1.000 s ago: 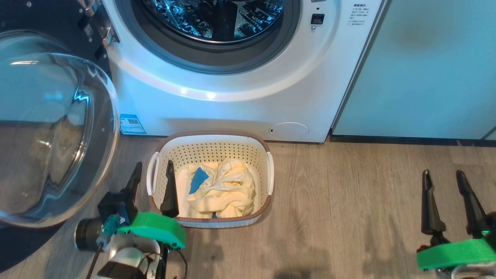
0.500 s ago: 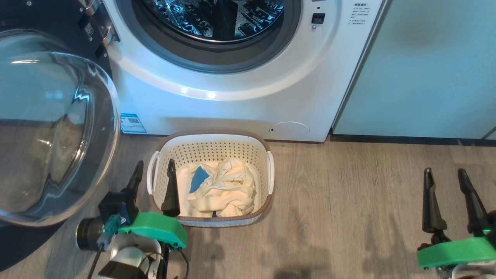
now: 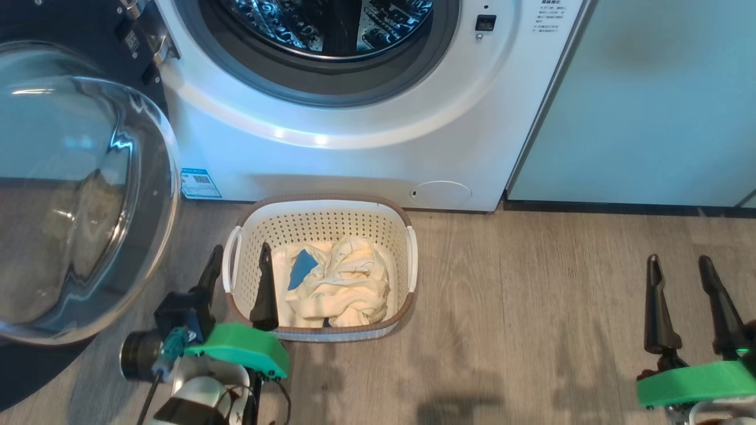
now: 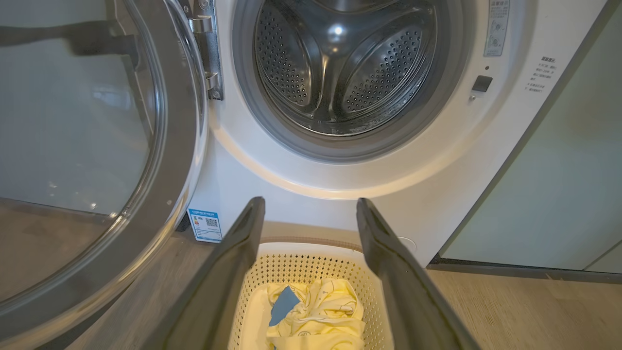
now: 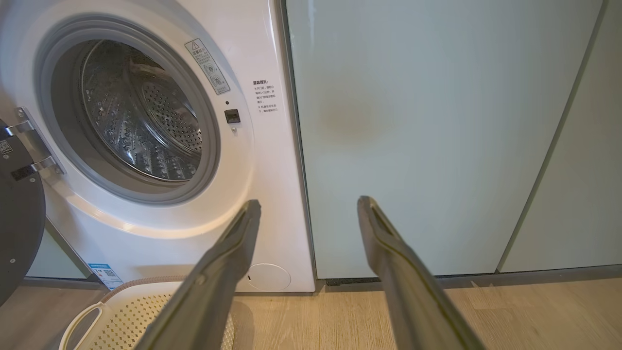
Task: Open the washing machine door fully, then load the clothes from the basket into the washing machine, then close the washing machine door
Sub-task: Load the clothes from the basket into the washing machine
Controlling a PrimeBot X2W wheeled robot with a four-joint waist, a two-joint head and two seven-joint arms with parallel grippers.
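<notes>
1. Left wrist view looks along the left gripper (image 4: 309, 203). Its two dark fingers stand spread wide with nothing between them. It hovers over the near-left part of the basket (image 4: 311, 257) and touches nothing that I can see.
2. Head view puts one finger outside the basket's left handle (image 3: 231, 260) and the other over its left inner edge. How high they hang above the rim I cannot tell.
3. Just right of those fingers, the clothes (image 3: 336, 283) lie crumpled in the middle of the basket, with a blue patch (image 3: 302, 268) on their left side.
4. By my judgement the bundle is light, soft and limp, with no stiff edge to grab. A deep pinch on the raised folds at the crown of the heap looks best. A shallow nip may lift one layer and let the rest trail over the rim.
5. Farther off, the washing machine (image 3: 354, 159) stands just behind the basket. No clothes show in its steel drum (image 4: 340, 73). The washing machine door (image 3: 71, 195) stands wide open to the left.
6. Far right, the right gripper (image 3: 677, 258) is likewise spread and empty above the floor (image 3: 531, 295), well apart from the basket.
</notes>
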